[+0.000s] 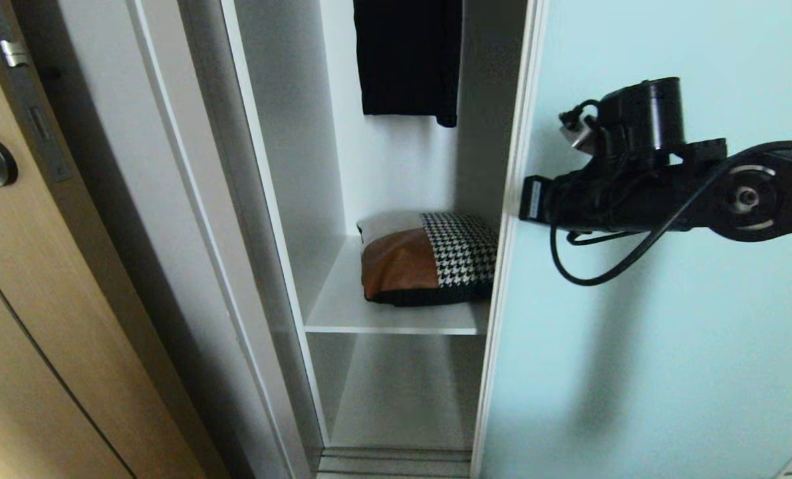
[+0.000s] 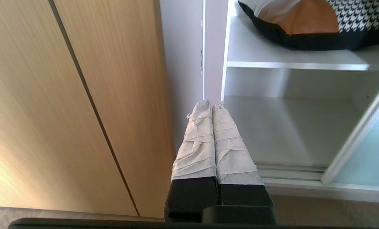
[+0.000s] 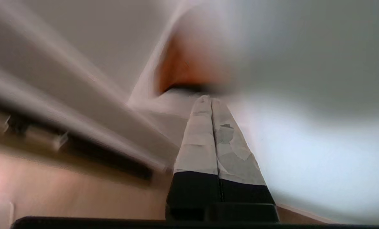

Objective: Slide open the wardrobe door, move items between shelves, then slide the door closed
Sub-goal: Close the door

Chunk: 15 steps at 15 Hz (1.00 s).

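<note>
A: What's the biggest thing in sight?
B: The sliding wardrobe door (image 1: 635, 372), pale aqua glass. It stands pushed aside, and its white frame edge borders the open bay of the wardrobe.
A: And beside the door?
B: Past the bay from the door stands a light-brown wooden door (image 1: 30, 319) with a metal lock plate. Inside the bay, next to the door's frame, are two white shelves (image 1: 369, 319), upper and lower.
A: Where's the cushion?
B: The cushion (image 1: 429, 259) lies on the upper shelf, its houndstooth end toward the door's frame. A black garment (image 1: 409, 56) hangs above it.
A: The arms?
B: The right gripper (image 3: 211, 101) reaches across the door's glass toward its frame edge, fingers pressed together, holding nothing. The left gripper (image 2: 211, 105) hangs low near the lower shelf, fingers together too, empty.
</note>
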Available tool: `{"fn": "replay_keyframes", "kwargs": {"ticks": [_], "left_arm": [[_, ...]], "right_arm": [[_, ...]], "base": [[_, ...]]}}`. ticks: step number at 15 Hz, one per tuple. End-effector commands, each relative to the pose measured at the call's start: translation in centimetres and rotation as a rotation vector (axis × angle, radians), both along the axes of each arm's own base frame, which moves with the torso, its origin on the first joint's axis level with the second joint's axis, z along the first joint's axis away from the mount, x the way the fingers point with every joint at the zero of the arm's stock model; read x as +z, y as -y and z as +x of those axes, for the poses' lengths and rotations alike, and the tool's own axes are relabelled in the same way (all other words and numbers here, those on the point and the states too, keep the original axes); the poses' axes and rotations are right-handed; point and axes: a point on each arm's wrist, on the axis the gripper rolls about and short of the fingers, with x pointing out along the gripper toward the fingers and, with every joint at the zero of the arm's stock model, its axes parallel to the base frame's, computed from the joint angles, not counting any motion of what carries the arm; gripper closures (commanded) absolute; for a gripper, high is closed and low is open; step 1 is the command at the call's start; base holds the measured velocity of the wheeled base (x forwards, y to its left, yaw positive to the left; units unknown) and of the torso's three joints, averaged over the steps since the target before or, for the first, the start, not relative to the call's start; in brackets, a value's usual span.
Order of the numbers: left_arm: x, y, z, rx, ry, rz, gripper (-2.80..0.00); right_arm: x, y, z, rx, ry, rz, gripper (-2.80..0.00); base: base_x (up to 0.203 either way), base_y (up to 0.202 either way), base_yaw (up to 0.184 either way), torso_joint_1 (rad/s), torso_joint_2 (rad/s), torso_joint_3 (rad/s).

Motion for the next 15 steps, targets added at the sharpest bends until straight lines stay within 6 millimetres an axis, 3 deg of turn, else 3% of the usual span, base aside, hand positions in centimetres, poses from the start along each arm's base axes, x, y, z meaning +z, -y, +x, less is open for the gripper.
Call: {"fn": "replay_keyframes", "kwargs": {"ticks": [1,4,8,12,15], "left_arm": [[0.0,0.0,0.0,-0.001,-0.002,0.000,0.00],[0.0,0.0,0.0,-0.001,-0.002,0.000,0.00],[0.0,0.0,0.0,-0.001,0.000,0.000,0.00],[0.0,0.0,0.0,-0.001,-0.002,0.000,0.00],[0.0,0.0,0.0,-0.001,-0.002,0.000,0.00]], "right_arm": [[-0.8,-2.3,0.5,0.011,-0.004,-0.013,0.00],[-0.5,-5.0,-0.5,0.054,0.015,-0.021,0.00],[1.5,-4.8,-4.2,0.111,0.045,-0.012,0.00],[5.0,-1.5,-9.7,0.127,0.133,0.017,0.00],[7.5,3.3,-14.5,0.067,0.241,0.026,0.00]], "base": [[0.000,0.000,0.000,0.000,0.00,0.000],[0.000,0.000,0.000,0.000,0.00,0.000],[0.000,0.000,0.000,0.000,0.00,0.000],[0.000,0.000,0.000,0.000,0.00,0.000],[0.000,0.000,0.000,0.000,0.00,0.000]]}}
